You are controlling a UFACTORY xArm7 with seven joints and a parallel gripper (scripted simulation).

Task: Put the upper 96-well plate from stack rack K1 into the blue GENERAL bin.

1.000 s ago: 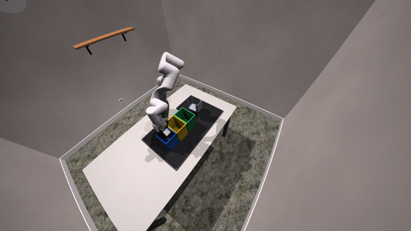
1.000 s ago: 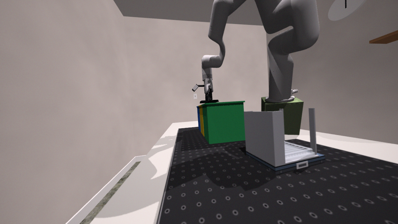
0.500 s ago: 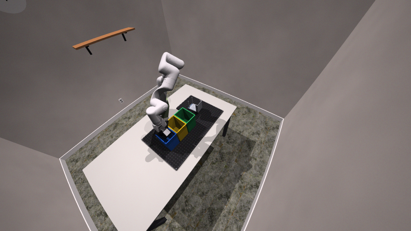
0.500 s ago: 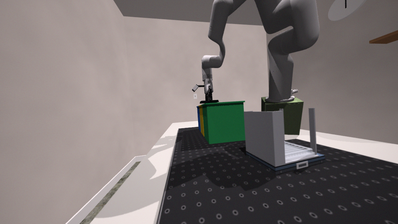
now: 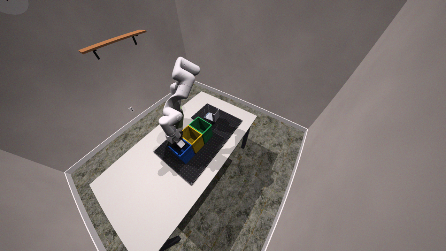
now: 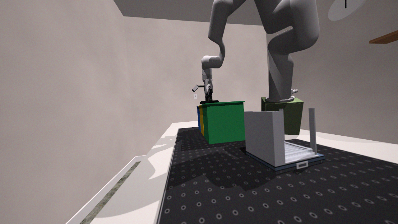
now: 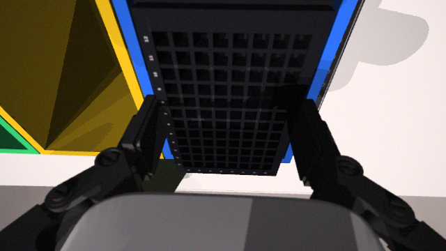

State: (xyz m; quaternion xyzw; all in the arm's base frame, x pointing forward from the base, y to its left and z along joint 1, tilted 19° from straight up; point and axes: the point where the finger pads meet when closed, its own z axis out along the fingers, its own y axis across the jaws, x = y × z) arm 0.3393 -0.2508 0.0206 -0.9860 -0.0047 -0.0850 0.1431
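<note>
Dark plate point(image 7: 223, 101) over blue bin point(image 7: 327, 56)

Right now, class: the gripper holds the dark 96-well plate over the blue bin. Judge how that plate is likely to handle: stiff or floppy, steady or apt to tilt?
The 96-well plate looks stiff: its grid stays straight though the gripper clamps only its near end. Held by its long edges, it probably sits steady. Released over the blue bin, it may tilt falling.
</note>
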